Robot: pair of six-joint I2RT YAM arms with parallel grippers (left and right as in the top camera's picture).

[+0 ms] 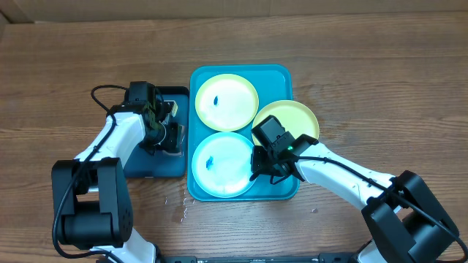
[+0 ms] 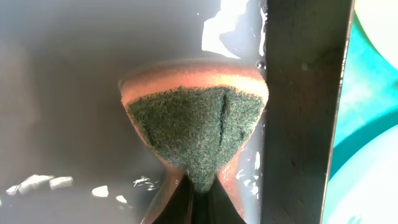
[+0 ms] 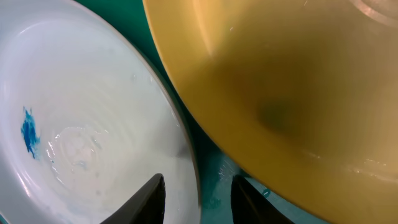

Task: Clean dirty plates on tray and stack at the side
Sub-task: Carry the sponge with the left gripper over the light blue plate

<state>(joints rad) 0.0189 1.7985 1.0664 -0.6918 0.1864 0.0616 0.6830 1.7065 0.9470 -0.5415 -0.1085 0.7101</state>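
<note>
Left gripper (image 2: pixel 200 198) jaws pinched tight on orange-green sponge (image 2: pixel 196 130), held over navy tray (image 2: pixel 62 93) just beyond them. Right gripper (image 3: pixel 198 200) jaws part-open, gripping nothing, straddling rim of smudged plate (image 3: pixel 81 124); yellow plate (image 3: pixel 298 93) leans just right of them, turquoise tray (image 1: pixel 278 77) beneath. Step, by look: sponge secured ahead of scrubbing. Next move calls for carrying sponge across to blue smudge (image 3: pixel 28 130), left of right jaws.

A brown wood-grain desk (image 1: pixel 73 66) fills nearly the whole overhead view, its grain running left to right. A pale beige strip (image 1: pixel 219 6) borders the desk's far edge. Tiny clear droplets (image 1: pixel 180 208) glint on the desk's near middle. Light falls evenly on the desk, with only soft shadows.
</note>
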